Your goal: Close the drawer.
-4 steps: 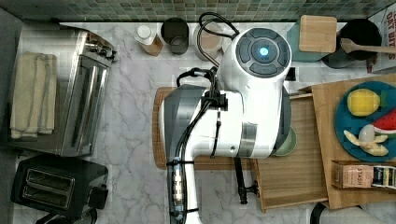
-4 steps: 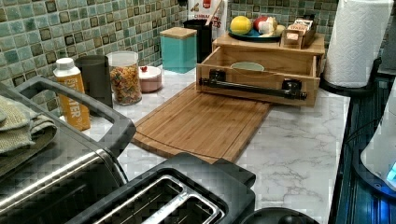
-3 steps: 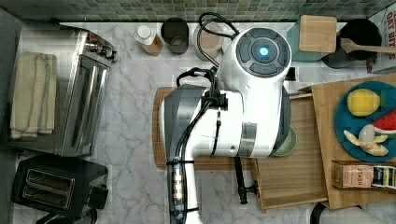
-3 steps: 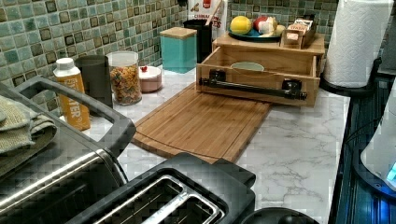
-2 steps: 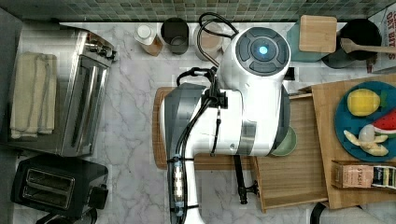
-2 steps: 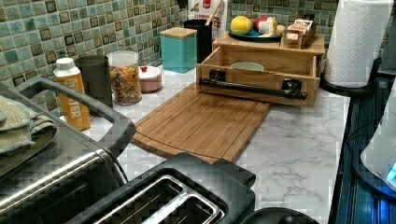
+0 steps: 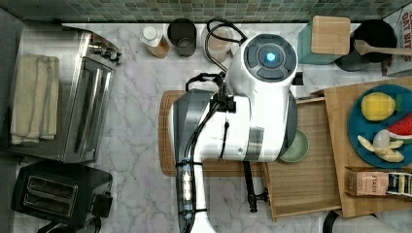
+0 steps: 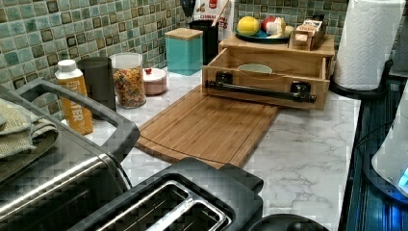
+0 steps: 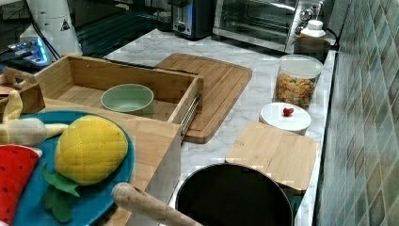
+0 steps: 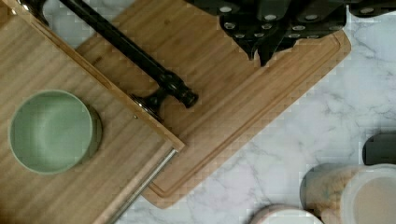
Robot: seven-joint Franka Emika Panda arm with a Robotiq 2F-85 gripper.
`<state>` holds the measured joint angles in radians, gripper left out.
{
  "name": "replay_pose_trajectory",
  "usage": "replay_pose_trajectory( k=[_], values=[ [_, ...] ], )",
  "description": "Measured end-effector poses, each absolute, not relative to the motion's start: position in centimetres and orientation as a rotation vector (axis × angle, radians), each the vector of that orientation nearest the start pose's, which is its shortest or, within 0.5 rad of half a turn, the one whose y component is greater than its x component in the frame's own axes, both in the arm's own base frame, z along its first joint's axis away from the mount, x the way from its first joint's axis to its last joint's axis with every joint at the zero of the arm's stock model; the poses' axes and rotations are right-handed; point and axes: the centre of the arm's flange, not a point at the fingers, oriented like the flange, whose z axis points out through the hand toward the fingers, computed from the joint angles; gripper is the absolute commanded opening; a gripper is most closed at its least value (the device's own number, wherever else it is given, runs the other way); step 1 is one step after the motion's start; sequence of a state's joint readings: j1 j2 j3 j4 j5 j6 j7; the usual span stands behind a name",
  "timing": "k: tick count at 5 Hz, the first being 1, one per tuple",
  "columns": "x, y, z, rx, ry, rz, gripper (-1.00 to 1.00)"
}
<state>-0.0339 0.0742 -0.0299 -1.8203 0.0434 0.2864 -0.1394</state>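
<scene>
The drawer (image 7: 311, 194) stands pulled out from under a wooden shelf. It is a light-bamboo tray with a black bar handle (image 7: 249, 187) on its front. A pale green bowl (image 7: 297, 148) sits inside it. The left view shows the drawer front (image 8: 267, 98) and handle (image 8: 260, 90) facing the cutting board (image 8: 207, 125). In the wrist view my gripper (image 10: 261, 53) hangs over the cutting board (image 10: 224, 93), fingers together and holding nothing, a short way from the handle's end (image 10: 177, 91). The white arm (image 7: 243, 116) covers the drawer's near part in the top view.
The shelf top carries a blue plate of toy fruit (image 7: 384, 126). A pasta jar (image 8: 128, 79), a dark cup (image 8: 98, 82), a bottle (image 8: 74, 103) and a teal canister (image 8: 184, 48) line the tiled wall. A toaster oven (image 7: 63, 111) and toaster (image 7: 58, 194) stand at the top view's left.
The arm has shifted only slightly in the top view. The drawer stays open at the same spot, and in the left view the gripper tip shows slightly lower.
</scene>
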Motion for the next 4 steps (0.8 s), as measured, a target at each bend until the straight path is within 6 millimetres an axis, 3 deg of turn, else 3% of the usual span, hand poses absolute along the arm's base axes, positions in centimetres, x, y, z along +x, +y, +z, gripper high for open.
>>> replay_pose_trajectory(
  k=[2, 4],
  values=[
    [53.7, -2.5, 46.3, -2.919, 0.974, -0.03, -1.0],
    [49.6, -1.0, 43.2, -3.011, 0.572, 0.004, -1.0]
  ],
)
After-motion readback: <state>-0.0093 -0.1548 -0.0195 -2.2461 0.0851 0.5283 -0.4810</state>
